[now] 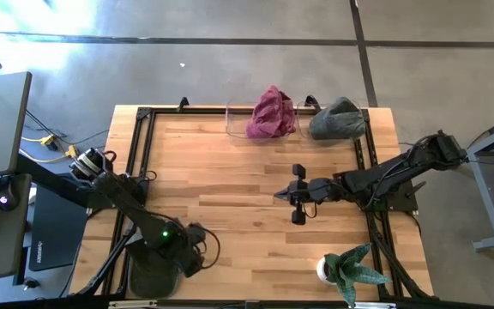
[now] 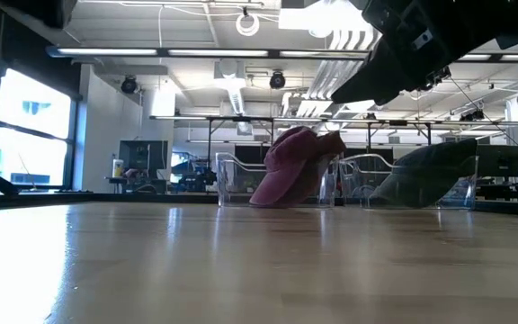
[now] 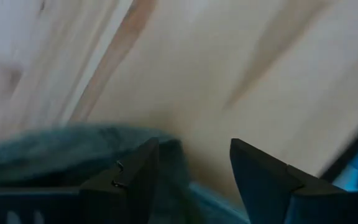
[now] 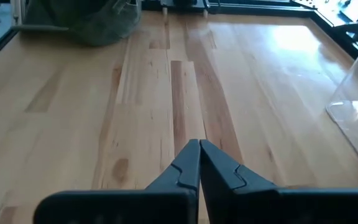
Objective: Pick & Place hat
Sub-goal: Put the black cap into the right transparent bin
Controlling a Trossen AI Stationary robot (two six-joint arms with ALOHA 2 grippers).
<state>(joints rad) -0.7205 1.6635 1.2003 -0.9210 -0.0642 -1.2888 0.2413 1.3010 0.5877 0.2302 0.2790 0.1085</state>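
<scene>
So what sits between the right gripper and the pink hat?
Nothing: in the high view only bare wooden table separates the shut right gripper from the pink hat, which sits in a clear bin at the far edge.

A crumpled magenta hat and a grey-green hat sit side by side, apparently each in a clear bin.

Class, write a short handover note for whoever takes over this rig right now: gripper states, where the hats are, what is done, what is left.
Left gripper: open, low at the table's near-left corner, over a dark hat, not gripping it.
Right gripper: shut, empty, hovering mid-table.
Pink hat sits in the left clear bin at the far edge; grey-green hat in the bin beside it.
Done: two hats binned.
Left: probably grasp the dark hat and place it.
</scene>
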